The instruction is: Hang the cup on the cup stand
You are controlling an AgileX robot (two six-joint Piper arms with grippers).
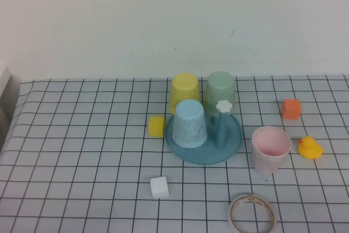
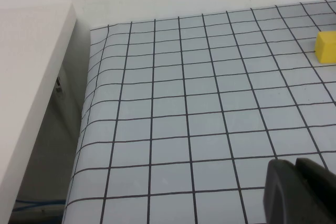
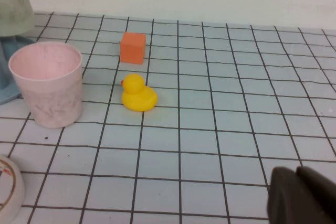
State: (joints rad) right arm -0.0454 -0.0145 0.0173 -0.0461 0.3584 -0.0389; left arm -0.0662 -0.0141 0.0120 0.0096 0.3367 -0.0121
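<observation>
Nearest the raised camera lies a roll of clear tape [image 1: 252,214], flat on the grey gridded cloth of the worktop [image 1: 82,162], with a small white cube [image 1: 159,187] a little to its left. Just beyond the tape stands the pale pink, faintly speckled, handleless plastic cup [image 1: 270,149], upright with its mouth up, resting on the cloth just beside the right rim of the round teal-blue plastic cup stand [image 1: 232,148]. It is not yet hung. Mouth-up, it would likely need turning over before it could sit on a peg.

Three cups already hang upside down on the stand: a light blue cup [image 1: 189,123] in front, a yellow cup [image 1: 184,91] and a pale green cup [image 1: 220,92] behind. That leaves the blue peg tipped with a white flower knob [image 1: 223,105] free on the side facing the pink cup, so it looks like the intended spot.

A yellow rubber duck [image 1: 309,148] and an orange cube [image 1: 291,108] sit to the right of the cup, and a yellow cube [image 1: 156,126] left of the stand; none blocks the short path to the peg.

The right gripper [image 3: 302,195] hangs well above the cloth, well apart from the cup, holding nothing. The left gripper [image 2: 299,190] is parked over bare cloth far to the left. Only dark tips show, but both pairs of jaws are shut.
</observation>
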